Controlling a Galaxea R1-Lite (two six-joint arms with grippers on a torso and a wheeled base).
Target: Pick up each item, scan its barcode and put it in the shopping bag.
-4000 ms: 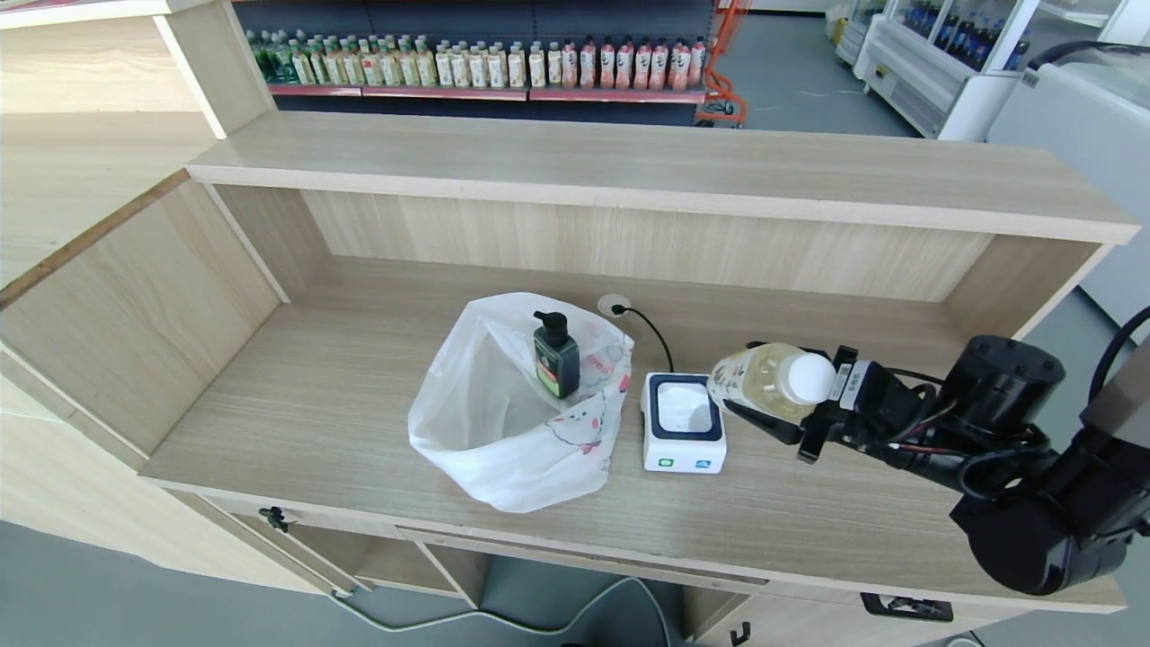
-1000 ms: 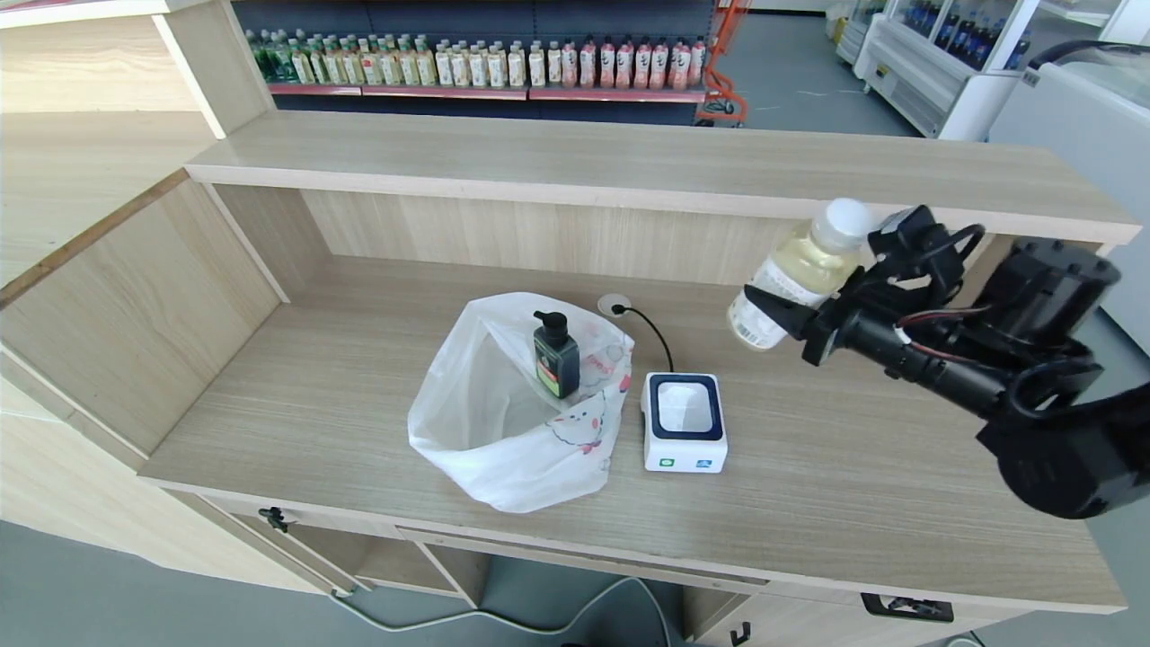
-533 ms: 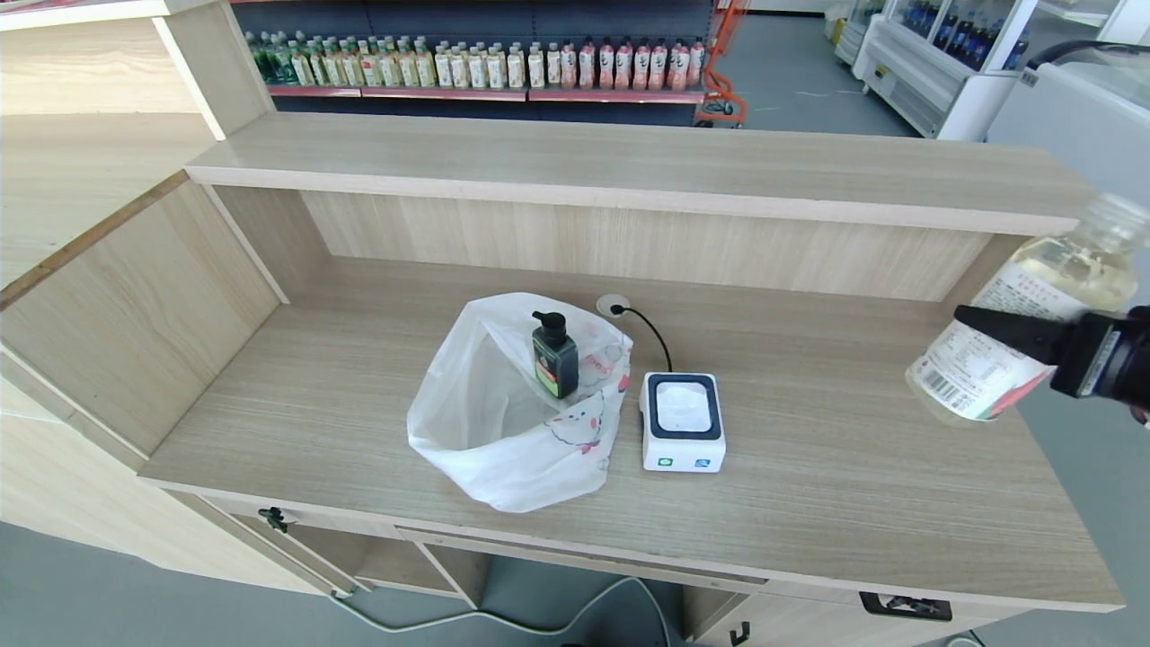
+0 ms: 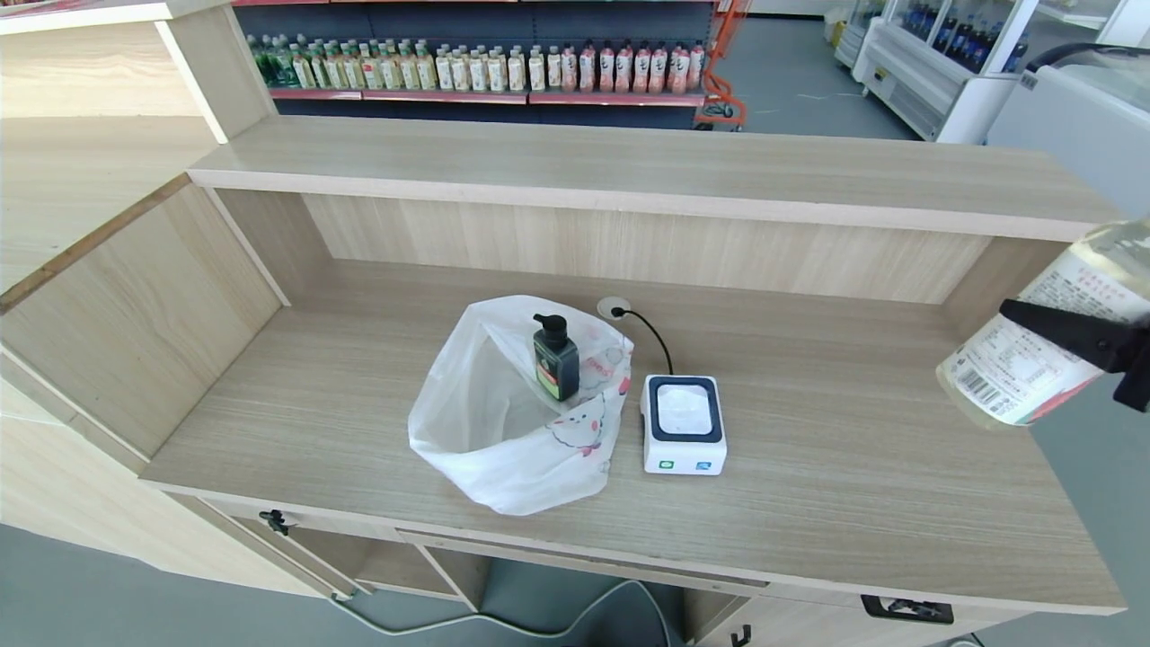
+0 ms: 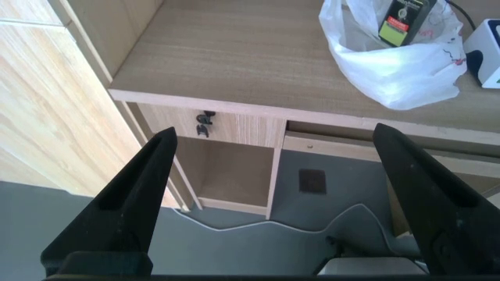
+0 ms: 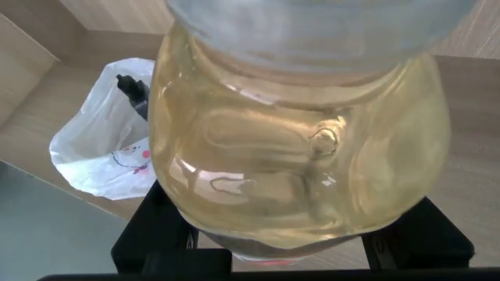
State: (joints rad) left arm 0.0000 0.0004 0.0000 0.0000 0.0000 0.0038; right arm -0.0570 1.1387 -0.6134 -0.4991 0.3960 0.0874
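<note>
The bottle (image 4: 1051,341) is clear plastic, nearly full of pale yellow liquid. I judge it fairly heavy for its size, with a smooth wall and a glossy label that could slip, and a thin body that would give under a hard squeeze. The liquid will shift as it tips, so the best hold is across the labelled mid-body, near the centre of the weight and not at the neck. That is where the right jaws have it: closed on the label band, with one dark finger lying across the near side. The right wrist view looks up the bottle's (image 6: 297,140) rounded body with the fingers on either side. The bottle hangs in the air over the right end of the bench (image 4: 853,449), at about 3 o'clock from the scanner (image 4: 683,422) and well apart from it. It is tilted, with its base toward 8 o'clock and its neck toward 2 o'clock, and the barcode near the base is turned to the head camera. The shopping bag (image 4: 512,422) stands open just beside the scanner at 9 o'clock, with a dark pump bottle (image 4: 556,359) upright inside. The left jaws are spread wide and empty, held high in front of the bench's front edge.
</note>
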